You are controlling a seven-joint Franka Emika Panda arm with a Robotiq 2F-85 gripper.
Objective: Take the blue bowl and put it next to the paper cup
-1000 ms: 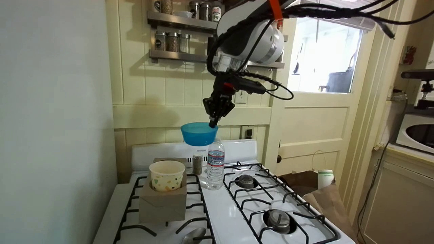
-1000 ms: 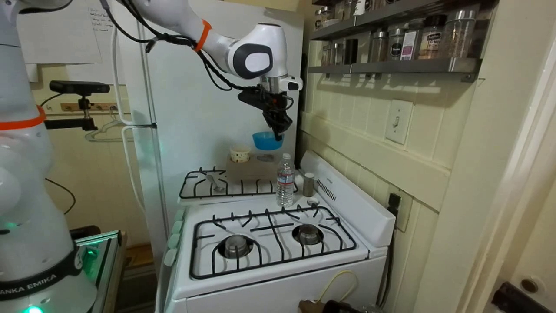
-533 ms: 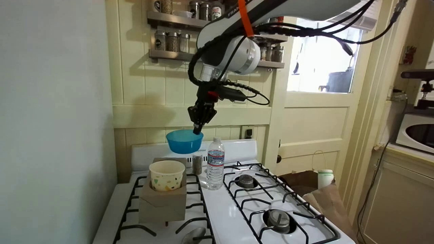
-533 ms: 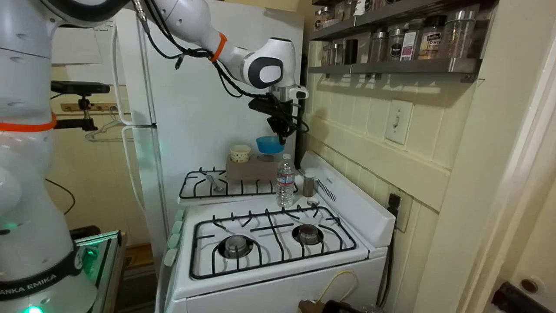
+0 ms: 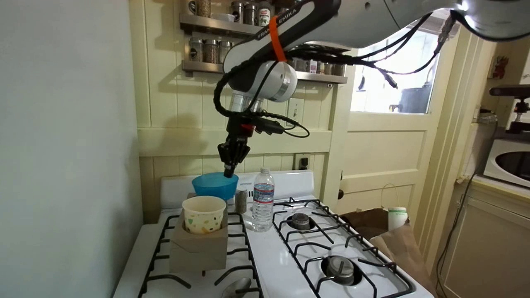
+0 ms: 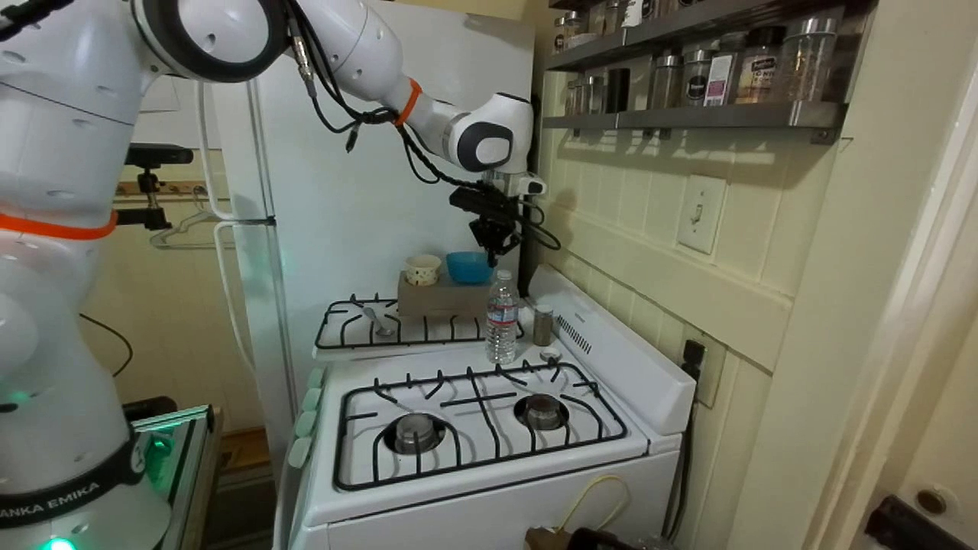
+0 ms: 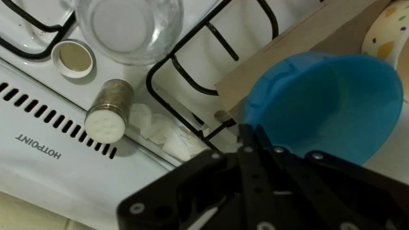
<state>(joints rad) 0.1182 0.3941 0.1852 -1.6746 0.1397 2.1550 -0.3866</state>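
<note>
White stovetop [image 5: 269,256] supported a cardboard box [image 5: 198,253] bearing the paper cup [image 5: 203,212]. I had the gripper [image 7: 252,129] pinching the blue bowl [image 7: 335,95] by its rim, just beside the cup; a shaker [image 7: 110,105] nearby held granules.

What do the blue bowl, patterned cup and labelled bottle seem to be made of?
Blue bowl: probably smooth plastic, evenly coloured, perhaps translucent. Patterned cup: likely paper, from the printed shapes; finish unclear. Labelled bottle: glossy plastic, apparently, given its clear, ribbed wall.

In an exterior view, the bottle [image 5: 263,203] and shaker [image 5: 241,202] (near each other) obstruct mid-frame; free passage lies above the paper cup [image 5: 203,215], left of centre.
</note>
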